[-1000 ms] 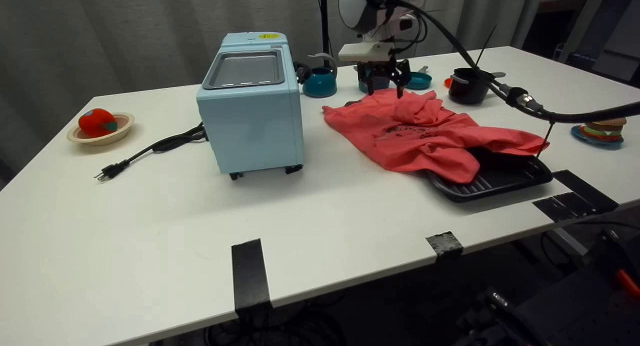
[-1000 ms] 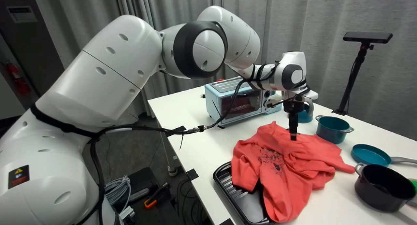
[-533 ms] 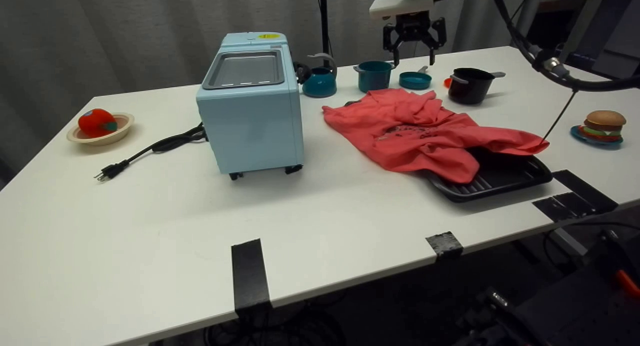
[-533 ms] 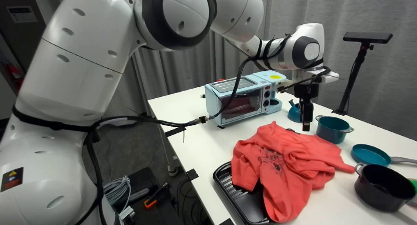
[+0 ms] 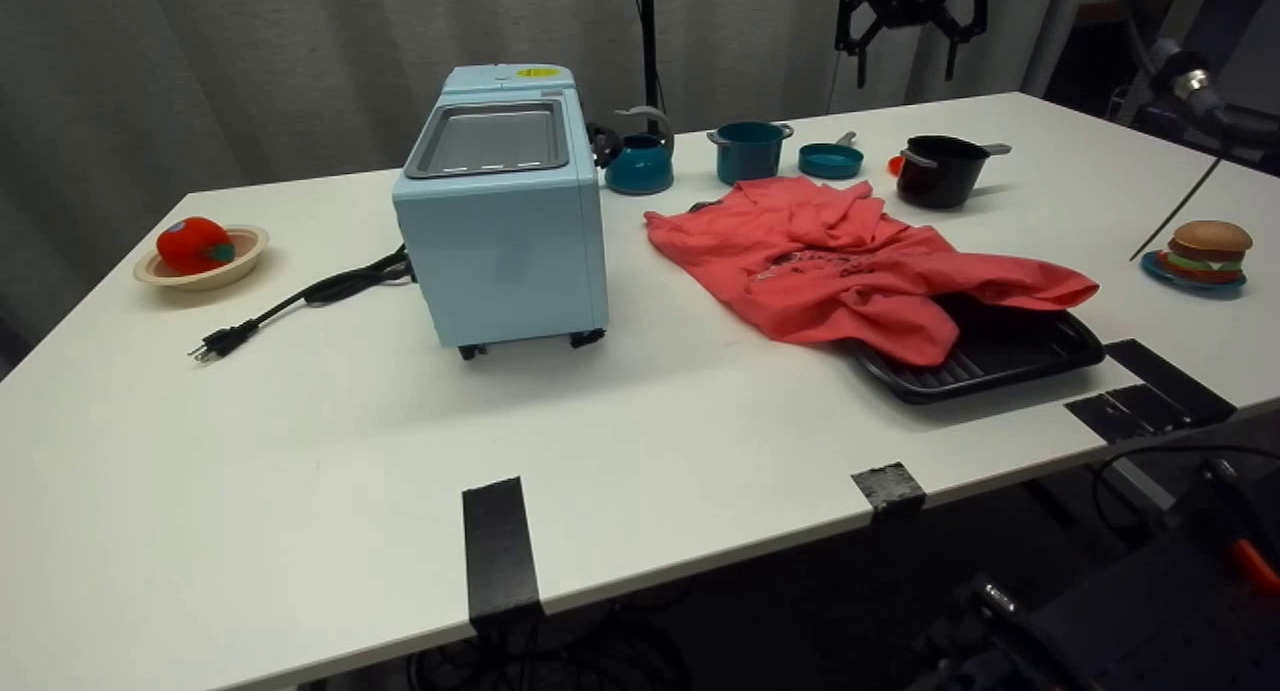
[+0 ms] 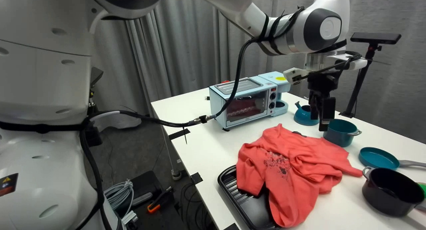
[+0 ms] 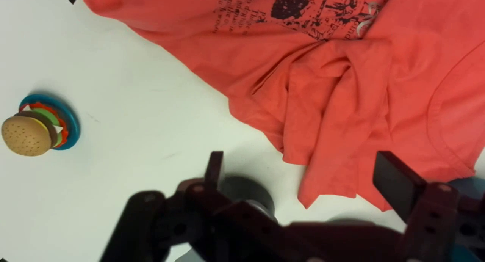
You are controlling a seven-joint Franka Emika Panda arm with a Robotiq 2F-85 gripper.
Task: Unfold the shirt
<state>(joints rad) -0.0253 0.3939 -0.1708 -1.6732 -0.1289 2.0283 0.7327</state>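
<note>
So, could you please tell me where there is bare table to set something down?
In an exterior view, a wide free patch of table lies between the oven, the tray and the edge tape. Another lies between shirt, burger and black pot. In that view it is crowded behind the shirt: kettle, teal pot, pan, black pot.

All views overlook the shirt [image 7: 337,95], the wrist view nearest.
</note>
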